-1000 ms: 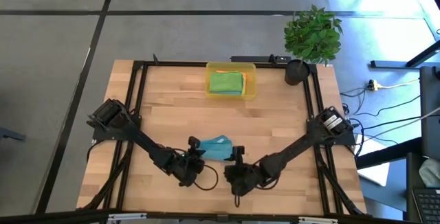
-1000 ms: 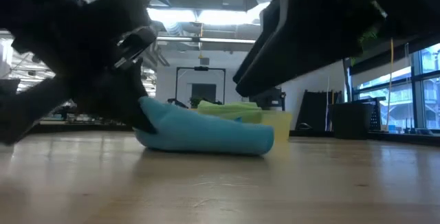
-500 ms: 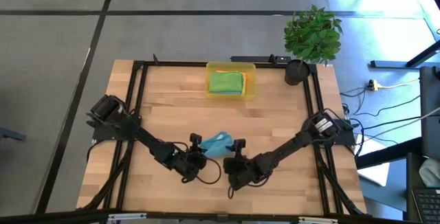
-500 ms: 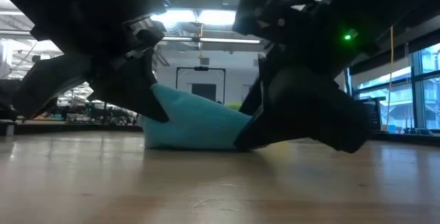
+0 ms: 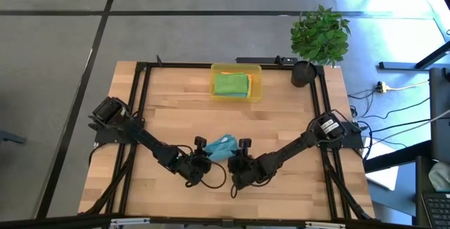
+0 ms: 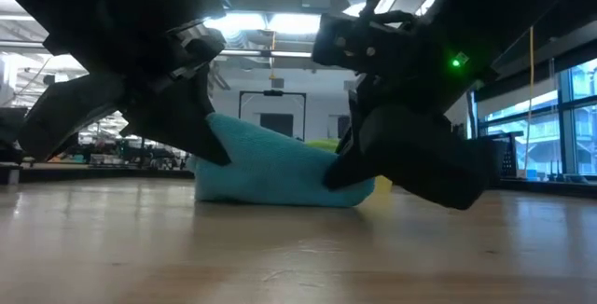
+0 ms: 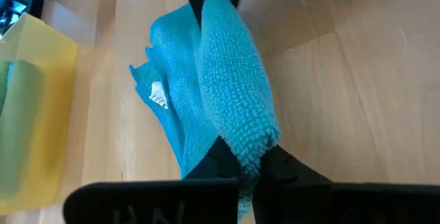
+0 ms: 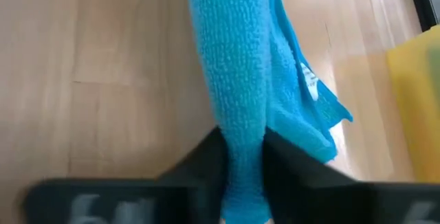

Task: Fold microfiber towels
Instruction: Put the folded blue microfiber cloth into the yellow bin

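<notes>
Teal-blue towel (image 5: 221, 147) lies folded near the front middle of the table (image 5: 176, 116), between the two arms. Left hand (image 5: 199, 160) is clamped on one end of a raised ridge of the cloth; the left wrist view shows the fabric pinched tight between its fingers (image 7: 220, 161). Right hand (image 5: 240, 157) is pinched on the opposite end of the same ridge, fingers (image 8: 206, 157) pressed against the pile on both sides. The rest of the towel sags to one side, its white label (image 7: 159, 99) showing.

Green towel (image 5: 231, 84) sits already folded in the yellow tray (image 5: 256, 92) at the far edge, orange cloth (image 5: 228, 73) peeking behind it.

Judgement: the step is a two-point pickup of the folded towel, to carry it to the yellow tray. To do it well, both hands should lift together and keep their spacing, so the towel stays folded. Risk: either hand holding more than one layer, which would leave the towel bunched.
</notes>
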